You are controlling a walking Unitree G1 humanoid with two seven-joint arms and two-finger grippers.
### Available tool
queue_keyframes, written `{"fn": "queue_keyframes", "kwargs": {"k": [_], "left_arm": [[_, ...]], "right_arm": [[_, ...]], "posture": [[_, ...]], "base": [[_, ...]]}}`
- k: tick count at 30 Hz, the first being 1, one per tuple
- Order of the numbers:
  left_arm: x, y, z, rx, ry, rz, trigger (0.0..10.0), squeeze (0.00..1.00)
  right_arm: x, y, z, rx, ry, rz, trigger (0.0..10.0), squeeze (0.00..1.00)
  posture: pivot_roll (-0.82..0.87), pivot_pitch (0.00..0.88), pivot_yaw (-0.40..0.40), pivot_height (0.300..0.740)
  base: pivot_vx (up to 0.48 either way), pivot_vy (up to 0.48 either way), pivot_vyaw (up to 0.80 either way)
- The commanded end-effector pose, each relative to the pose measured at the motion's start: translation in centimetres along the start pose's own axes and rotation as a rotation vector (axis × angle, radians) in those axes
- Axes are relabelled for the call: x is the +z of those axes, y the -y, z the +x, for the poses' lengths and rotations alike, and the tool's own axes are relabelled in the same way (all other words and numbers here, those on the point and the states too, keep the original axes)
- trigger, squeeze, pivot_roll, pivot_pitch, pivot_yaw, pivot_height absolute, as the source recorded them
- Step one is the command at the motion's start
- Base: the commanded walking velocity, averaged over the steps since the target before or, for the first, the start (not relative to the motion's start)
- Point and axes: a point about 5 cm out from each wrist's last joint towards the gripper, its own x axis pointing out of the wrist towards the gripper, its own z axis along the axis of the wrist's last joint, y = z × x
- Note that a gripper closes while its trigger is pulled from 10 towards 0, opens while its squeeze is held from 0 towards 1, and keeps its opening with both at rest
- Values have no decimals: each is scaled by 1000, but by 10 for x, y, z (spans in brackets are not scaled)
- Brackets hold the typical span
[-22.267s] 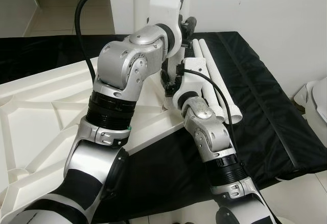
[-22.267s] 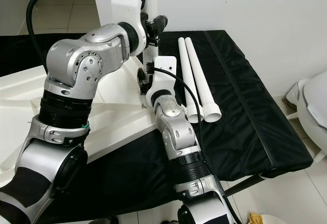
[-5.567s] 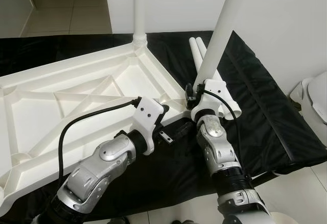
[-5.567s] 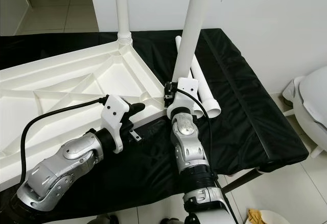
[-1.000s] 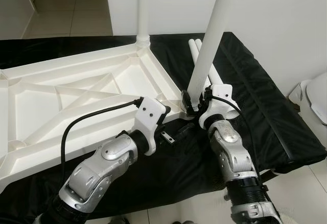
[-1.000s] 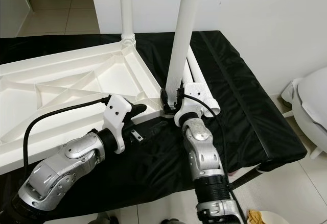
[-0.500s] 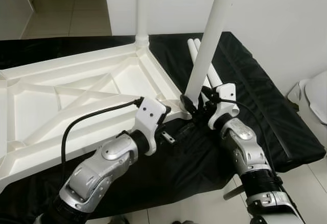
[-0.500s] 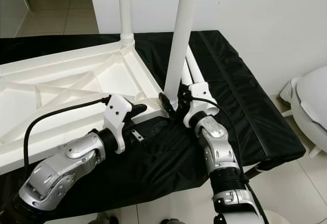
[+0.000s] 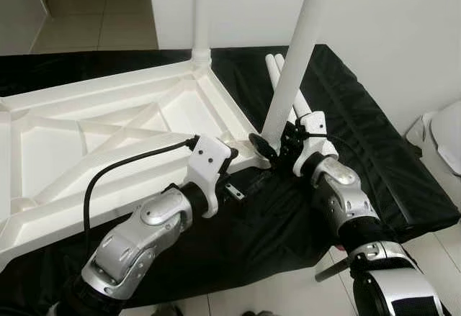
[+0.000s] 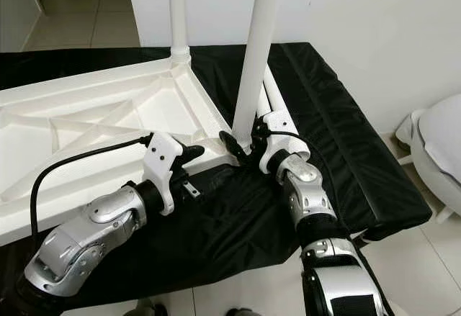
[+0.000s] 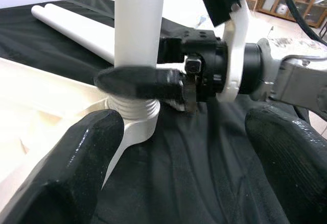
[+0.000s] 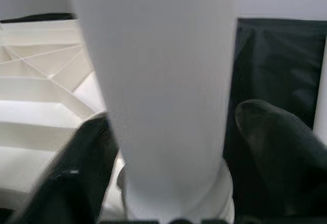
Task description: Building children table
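A white children's tabletop (image 9: 108, 125) lies upside down on a black-covered bench. One white leg (image 9: 199, 14) stands upright in its far corner. A second leg (image 9: 294, 50) stands in the socket (image 11: 134, 113) at the near right corner. My right gripper (image 9: 268, 142) reaches in from the right and is open around this leg's base, one finger (image 11: 135, 81) across its front. Just in front of that corner, low over the cloth, my left gripper (image 9: 241, 172) is open with nothing between its fingers (image 11: 87, 168). Two loose white legs (image 10: 274, 100) lie side by side behind the socket.
The black cloth (image 9: 374, 143) covers the bench, whose right edge drops to a tiled floor (image 10: 425, 265). A white rounded object (image 9: 443, 132) stands off the right edge. A white wall (image 10: 360, 21) is close behind. A black cable (image 9: 122, 165) loops over my left forearm.
Over the last second my right arm has moved only slightly, its fingers staying at the base. The left gripper has come down and opened since the earliest pictures.
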Motion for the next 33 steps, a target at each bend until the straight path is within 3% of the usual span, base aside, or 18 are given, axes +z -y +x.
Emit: {"fn": "queue_keyframes", "kwargs": {"k": [1, 2, 3, 4, 17, 18, 19, 20, 21, 22, 27, 33], "left_arm": [[0, 5, -1, -76, -5, 1, 10000, 0], [0, 5, -1, -76, -5, 2, 10000, 0], [0, 5, -1, -76, -5, 2, 10000, 0], [0, 5, -1, -76, -6, 5, 10000, 0], [1, 3, -2, -76, -7, 5, 10000, 0], [1, 3, -2, -77, -7, 5, 10000, 0], [1, 3, -2, -77, -7, 5, 10000, 0], [1, 3, -2, -78, -6, 5, 10000, 0], [1, 3, -2, -78, -6, 5, 10000, 0], [1, 3, -2, -78, -6, 5, 10000, 0], [1, 3, -2, -82, -6, 7, 10000, 0], [1, 4, -1, -92, -9, 8, 10000, 0]], "right_arm": [[-1, 3, -2, -2, -3, -3, 3686, 0], [-1, 4, -1, -4, -4, -6, 745, 0], [-1, 4, -1, -4, -4, -6, 745, 0], [-1, 6, -1, -9, -2, -3, 0, 0], [-4, 1, -3, 7, 30, 7, 0, 0], [-6, -1, -3, -5, 23, 9, 4510, 0], [-6, -1, -3, -5, 23, 9, 4510, 0], [-8, -2, -2, -30, 9, 9, 9137, 0], [-8, -2, -2, -30, 9, 9, 9137, 0], [-9, -4, -1, -54, 2, 26, 10000, 0], [-9, -7, 1, -110, 9, 55, 10000, 0], [-3, -16, 3, -273, 40, 167, 10000, 0]], "posture": [[27, 121, -47, 740], [27, 120, -46, 740], [27, 120, -46, 740], [28, 120, -46, 740], [28, 121, -41, 740], [27, 122, -40, 740], [27, 122, -40, 740], [27, 122, -40, 740], [27, 122, -40, 740], [23, 123, -35, 740], [19, 122, -31, 740], [12, 121, -32, 740]], "base": [[0, 0, 0], [0, 0, 0], [0, 0, 0], [0, 0, 0], [0, 0, 0], [0, 0, 0], [0, 0, 0], [0, 0, 0], [0, 0, 0], [0, 0, 0], [0, 0, 0], [0, 0, 0]]}}
